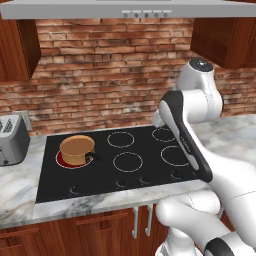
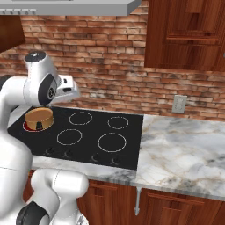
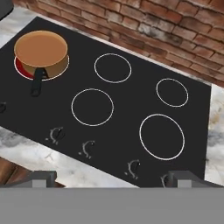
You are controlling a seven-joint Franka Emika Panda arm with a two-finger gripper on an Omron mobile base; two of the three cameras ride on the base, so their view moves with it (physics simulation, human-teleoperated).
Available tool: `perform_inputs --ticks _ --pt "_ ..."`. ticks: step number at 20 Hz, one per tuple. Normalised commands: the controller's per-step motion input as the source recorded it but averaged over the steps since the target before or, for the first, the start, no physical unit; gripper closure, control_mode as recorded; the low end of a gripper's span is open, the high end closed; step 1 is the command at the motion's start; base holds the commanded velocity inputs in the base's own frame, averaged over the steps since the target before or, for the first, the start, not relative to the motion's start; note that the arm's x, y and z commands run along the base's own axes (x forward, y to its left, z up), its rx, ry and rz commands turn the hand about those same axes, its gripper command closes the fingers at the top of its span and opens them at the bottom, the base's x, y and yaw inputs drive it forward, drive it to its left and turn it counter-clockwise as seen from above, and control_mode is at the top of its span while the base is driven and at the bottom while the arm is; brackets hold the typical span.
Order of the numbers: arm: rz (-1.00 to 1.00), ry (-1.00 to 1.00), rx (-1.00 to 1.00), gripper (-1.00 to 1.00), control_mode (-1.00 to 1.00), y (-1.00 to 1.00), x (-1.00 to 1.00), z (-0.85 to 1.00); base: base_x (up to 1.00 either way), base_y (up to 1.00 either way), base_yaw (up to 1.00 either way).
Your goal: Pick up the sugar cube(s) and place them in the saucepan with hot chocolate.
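**End effector wide open above the cooktop**

In the hand view the end effector (image 3: 109, 177) shows two dark fingertips set far apart, empty, over the knob row of the black cooktop (image 3: 131, 100). The saucepan with hot chocolate (image 3: 41, 54) sits at ten o'clock on a red-glowing burner. The left base view adds a grey toaster (image 1: 12, 140) on the marble bench (image 1: 20, 185) — the arm is folded, elbow high.

A home kitchen, rendered.
A black cooktop (image 1: 120, 160) with 5 burner rings sits in a marble counter (image 2: 184, 149) against a red brick wall (image 1: 100, 75), under a range hood (image 1: 125, 9). Wooden cabinets (image 2: 184, 35), a grey toaster (image 1: 11, 140) and a saucepan (image 1: 77, 149) complete it.
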Motion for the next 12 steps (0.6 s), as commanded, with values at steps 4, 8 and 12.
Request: perform_inputs --ticks 4,8,12 --pt "-0.21 0.03 0.00 -1.00 -1.00 -0.20 0.08 0.00 0.00 0.00 0.00" --pt "-0.23 0.02 0.00 -1.00 -1.00 -0.13 0.20 0.00 0.00 0.00 0.00" --pt "-0.16 0.03 0.07 -1.00 -1.00 -0.31 0.08 -0.05 0.00 0.00 0.00"
